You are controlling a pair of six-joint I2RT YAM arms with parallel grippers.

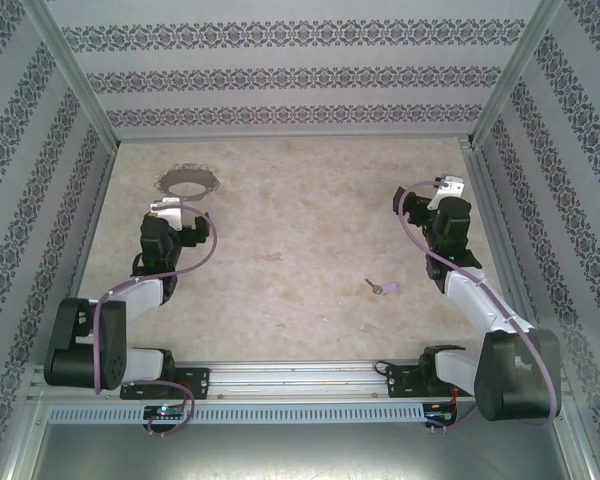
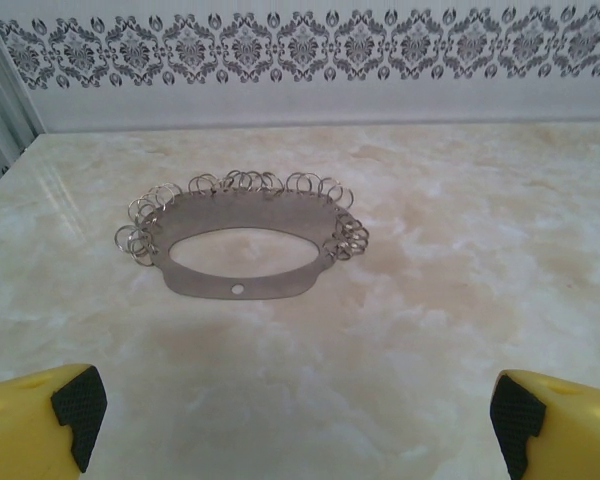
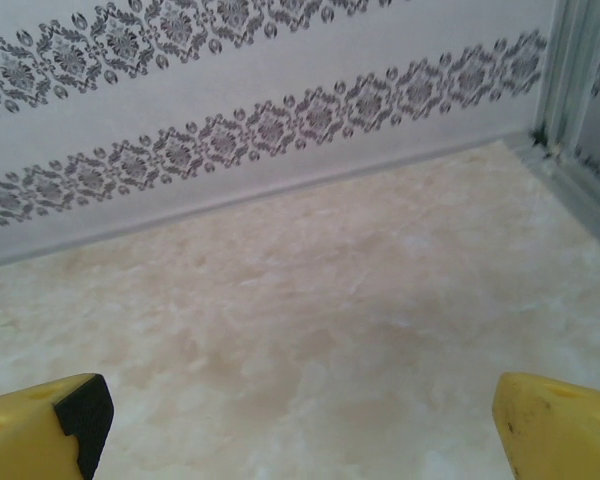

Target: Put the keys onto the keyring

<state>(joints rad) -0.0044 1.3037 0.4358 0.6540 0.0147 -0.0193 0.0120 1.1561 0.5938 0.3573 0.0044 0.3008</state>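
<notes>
Ahead of the left gripper (image 2: 295,412) — the keyring (image 2: 252,211).

The worktop (image 1: 300,230) is showing pale cream marbling clouded with beige. Ahead of the left tool (image 2: 295,415), the keyring (image 2: 242,245) is gleaming dull grey, its edge fringed with silvery loops. That tool's fingers (image 2: 25,420) are showing bright yellow with black pads (image 2: 78,408); the right tool (image 3: 302,425) is wearing the same yellow. Behind the right tool, the key (image 1: 384,288) is showing a lilac head. The walls (image 1: 280,80) are carrying dark grey damask bands on white.
</notes>
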